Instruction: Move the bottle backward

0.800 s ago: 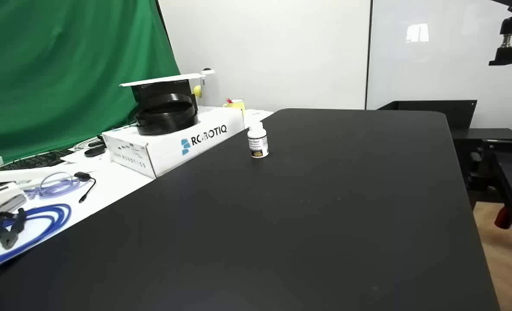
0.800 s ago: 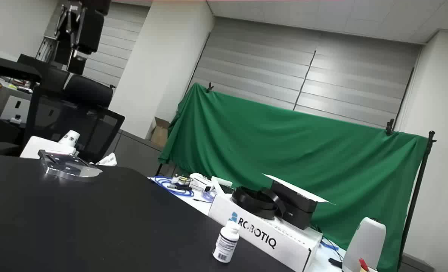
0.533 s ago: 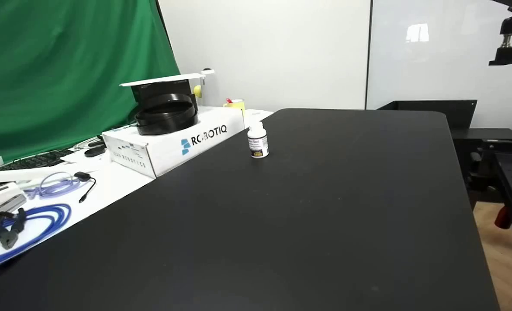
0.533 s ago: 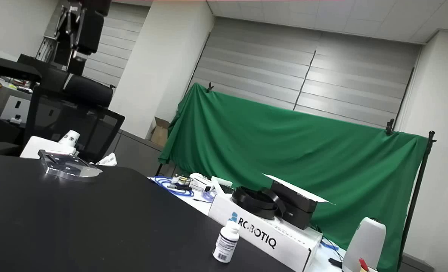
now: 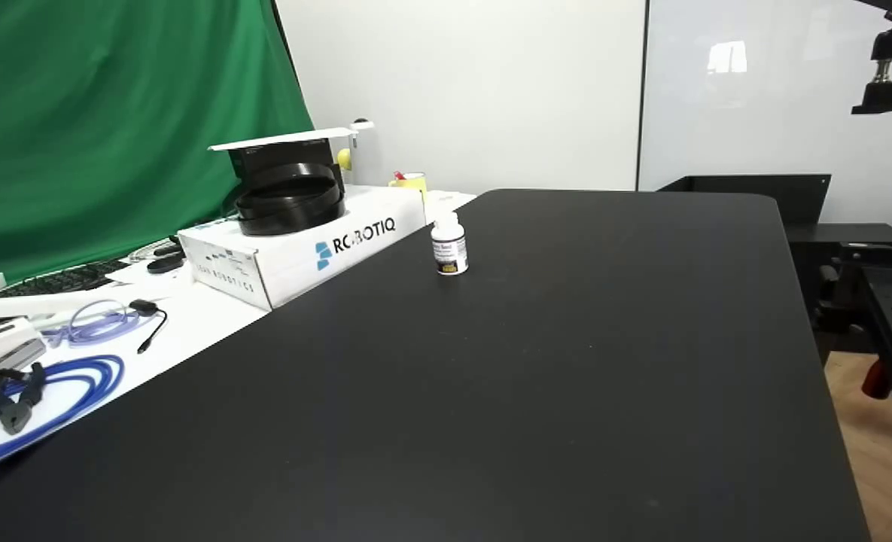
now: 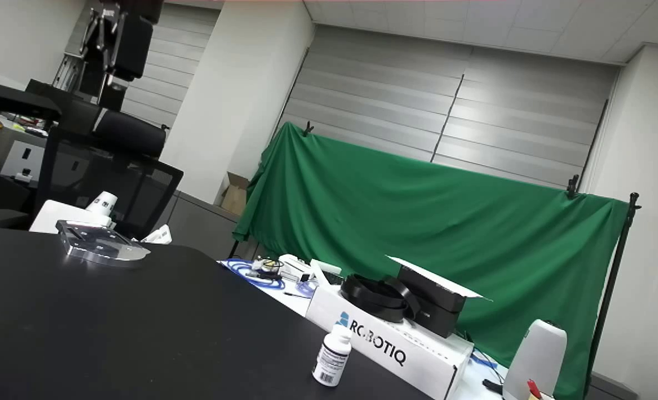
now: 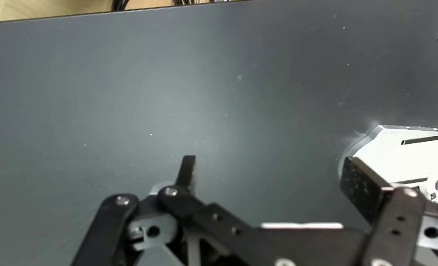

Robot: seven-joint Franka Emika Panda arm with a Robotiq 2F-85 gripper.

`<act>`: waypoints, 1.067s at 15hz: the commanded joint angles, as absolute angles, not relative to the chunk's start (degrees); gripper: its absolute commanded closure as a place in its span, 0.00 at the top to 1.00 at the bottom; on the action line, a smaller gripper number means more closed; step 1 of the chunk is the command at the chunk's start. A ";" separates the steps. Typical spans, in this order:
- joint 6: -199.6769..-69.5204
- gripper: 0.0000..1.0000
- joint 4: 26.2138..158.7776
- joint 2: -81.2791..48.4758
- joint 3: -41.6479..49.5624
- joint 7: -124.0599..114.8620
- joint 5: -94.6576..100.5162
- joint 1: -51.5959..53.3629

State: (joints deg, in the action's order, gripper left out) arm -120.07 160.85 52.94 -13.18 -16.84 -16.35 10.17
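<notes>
Before the approach

Judged at the opening step, ahead of any grasp. Find small dark-banded white plastic bottle (image 5: 449, 245) upright on flat black counter (image 5: 581, 354), near its edge, close to long white cardboard box (image 5: 340, 245). Next: travel over, descend, pinch, shift backward (direction unclear from these views). Noted black two-fingered end effector (image 7: 270, 168) spread wide, holding and touching nothing.

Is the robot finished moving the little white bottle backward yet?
Already done: nothing I can be sure of. The bottle stands upright on the black table near the white box, but I can't tell if that's its finishing place.
In hand: nothing; the gripper is open and holds no bottle.
Left: probably all of it, reaching over, gripping the bottle and moving it backward.
</notes>
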 commanded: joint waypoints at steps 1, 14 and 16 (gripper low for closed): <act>-123.52 1.00 160.05 49.41 -11.70 -13.36 -14.96 9.10; -141.24 1.00 135.80 5.42 -0.77 3.32 -4.38 2.10; -141.02 1.00 129.26 -0.98 -0.66 1.77 -0.58 0.53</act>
State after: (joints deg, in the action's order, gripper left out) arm -142.29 140.31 9.59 -0.90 4.34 -5.21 2.41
